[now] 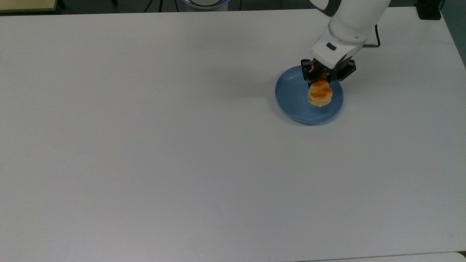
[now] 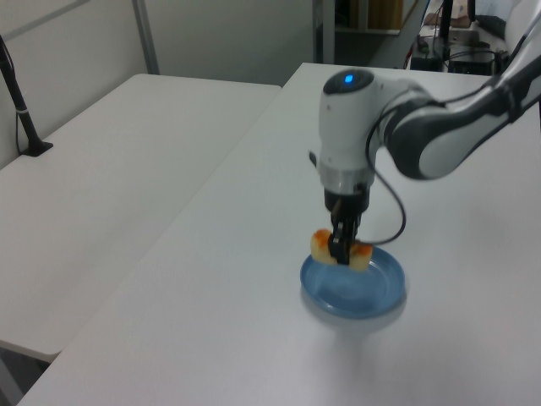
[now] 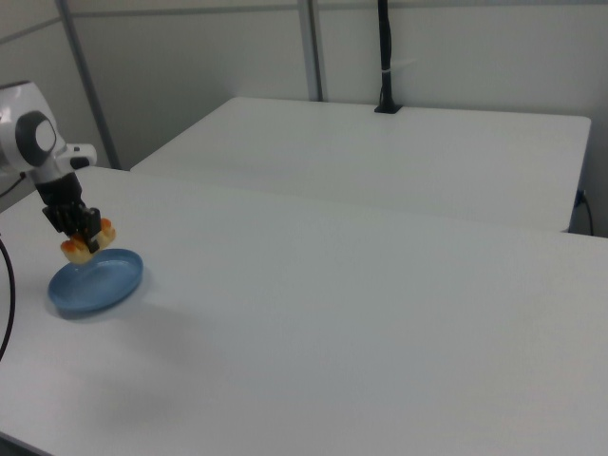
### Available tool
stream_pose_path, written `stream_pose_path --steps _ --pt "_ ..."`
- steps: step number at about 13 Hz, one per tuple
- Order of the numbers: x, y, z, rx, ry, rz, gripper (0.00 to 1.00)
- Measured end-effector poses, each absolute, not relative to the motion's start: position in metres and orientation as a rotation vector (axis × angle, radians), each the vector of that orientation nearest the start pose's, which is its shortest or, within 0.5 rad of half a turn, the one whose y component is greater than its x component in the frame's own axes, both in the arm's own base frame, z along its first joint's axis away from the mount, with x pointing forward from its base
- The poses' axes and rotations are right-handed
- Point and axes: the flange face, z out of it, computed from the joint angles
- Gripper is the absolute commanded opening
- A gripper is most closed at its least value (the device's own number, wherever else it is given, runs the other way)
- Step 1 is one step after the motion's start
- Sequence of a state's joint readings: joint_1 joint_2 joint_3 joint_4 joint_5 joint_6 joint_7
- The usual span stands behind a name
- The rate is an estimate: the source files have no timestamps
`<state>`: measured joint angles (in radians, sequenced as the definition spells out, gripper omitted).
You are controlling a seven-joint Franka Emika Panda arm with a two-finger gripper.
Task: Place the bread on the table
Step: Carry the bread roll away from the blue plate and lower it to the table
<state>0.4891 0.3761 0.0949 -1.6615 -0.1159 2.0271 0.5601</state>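
My claw [image 1: 322, 77] is squeezed tight on the bread [image 1: 320, 95], and I hold it up in the air, just above the plate [image 1: 291, 98]. In the left view I see a gap between the bread [image 2: 341, 249] and the plate [image 2: 338, 292]. In the top view the bread's long side runs from the claw down toward the bottom. The bare surface [image 1: 164, 145] lies far and wide to the top view's left of the plate. I think I must carry the bread that way, past the rim, then go down.
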Motion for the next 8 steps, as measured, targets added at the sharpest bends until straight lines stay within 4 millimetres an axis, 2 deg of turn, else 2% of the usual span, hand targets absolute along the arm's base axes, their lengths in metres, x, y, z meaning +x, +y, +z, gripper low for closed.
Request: stream_pose_path --steps 2,3,5,8 --pt "0.559 0.331 0.421 -3.209 -0.184 -0.043 0.38" --pt "0.562 0.319 0.428 -3.212 -0.191 -0.040 0.38" --pt "0.575 0.294 0.426 -3.216 -0.177 -0.028 0.38" --pt "0.611 0.204 0.422 -3.226 -0.146 0.000 0.38"
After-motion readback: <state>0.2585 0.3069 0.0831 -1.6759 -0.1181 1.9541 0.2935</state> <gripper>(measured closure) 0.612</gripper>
